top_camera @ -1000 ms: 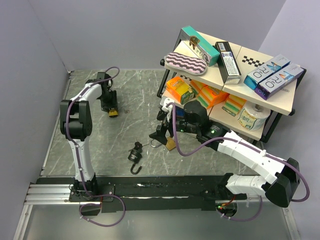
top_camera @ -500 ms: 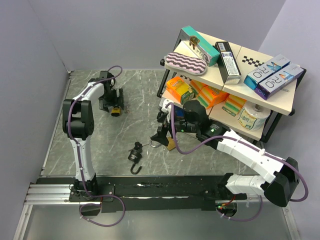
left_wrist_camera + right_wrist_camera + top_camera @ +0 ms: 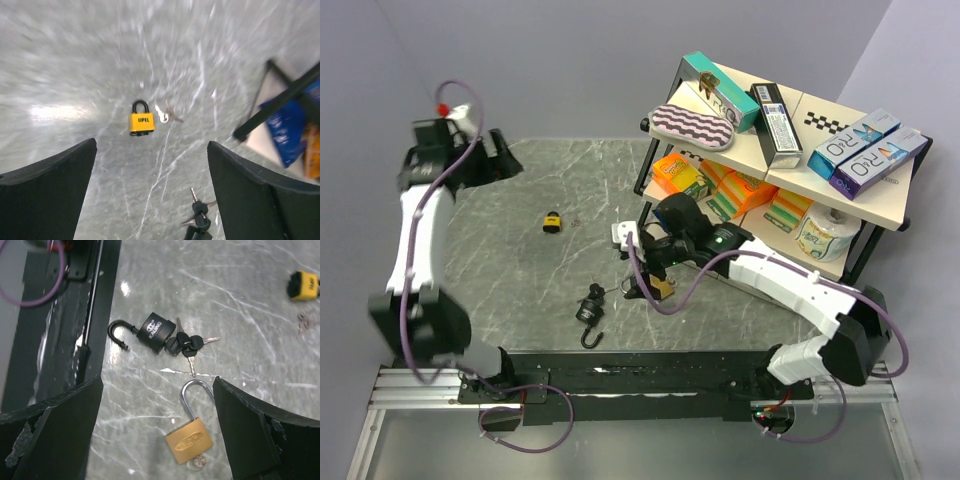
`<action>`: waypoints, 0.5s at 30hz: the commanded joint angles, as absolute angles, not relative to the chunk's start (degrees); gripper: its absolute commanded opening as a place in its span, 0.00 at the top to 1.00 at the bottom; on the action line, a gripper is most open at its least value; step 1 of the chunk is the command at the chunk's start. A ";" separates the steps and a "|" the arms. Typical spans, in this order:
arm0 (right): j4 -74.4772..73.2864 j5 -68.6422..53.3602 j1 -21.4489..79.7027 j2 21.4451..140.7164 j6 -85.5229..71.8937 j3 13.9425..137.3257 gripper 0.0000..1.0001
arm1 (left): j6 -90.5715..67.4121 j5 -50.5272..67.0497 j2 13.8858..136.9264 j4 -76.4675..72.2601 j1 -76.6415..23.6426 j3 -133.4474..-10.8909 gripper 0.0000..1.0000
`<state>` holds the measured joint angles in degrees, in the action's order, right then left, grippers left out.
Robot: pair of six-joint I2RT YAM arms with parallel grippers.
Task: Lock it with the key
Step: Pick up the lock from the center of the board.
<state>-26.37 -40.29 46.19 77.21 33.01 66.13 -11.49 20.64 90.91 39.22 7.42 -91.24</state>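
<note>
A small yellow padlock (image 3: pixel 552 221) lies on the marble table, its black shackle down in the body (image 3: pixel 142 120). A loose silver key (image 3: pixel 167 113) rests just right of it. My left gripper (image 3: pixel 151 145) hangs open high above and back-left of them (image 3: pixel 503 160), holding nothing. A brass padlock (image 3: pixel 192 437) with its shackle up lies well below my right gripper's open fingers (image 3: pixel 157 382), a key (image 3: pixel 197 462) in its base. A black padlock (image 3: pixel 152 330) with an open shackle and a bunch of black-headed keys (image 3: pixel 187 344) lies nearer the rail.
A two-level shelf rack (image 3: pixel 790 165) stands at the right with boxes, sponges and a paper roll. Its black leg (image 3: pixel 280 102) shows in the left wrist view. The black base rail (image 3: pixel 620 375) runs along the near edge. Grey walls close the back and left.
The left gripper opened, let go of the yellow padlock and lifted up and away to the back left. The padlock stays on the table. The right arm shifted slightly over the brass padlock.
</note>
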 commanded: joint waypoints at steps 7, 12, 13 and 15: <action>-32.87 -45.00 51.05 85.94 60.60 72.51 0.01 | -10.47 29.30 71.45 42.00 10.10 -75.85 0.04; -32.70 -43.69 54.93 95.25 69.42 76.19 0.01 | -16.17 32.60 70.40 42.10 10.63 -73.83 0.04; -32.52 -43.33 55.89 96.84 71.43 76.72 0.01 | -16.26 34.52 70.49 42.53 11.16 -73.57 0.04; -32.34 -42.54 56.69 101.31 73.12 78.92 0.01 | -16.09 36.29 70.05 42.28 12.21 -72.87 0.04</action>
<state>-32.67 -42.92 54.74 94.70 63.13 74.39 -14.48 29.91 71.11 41.95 10.59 -73.25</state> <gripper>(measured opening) 0.993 0.966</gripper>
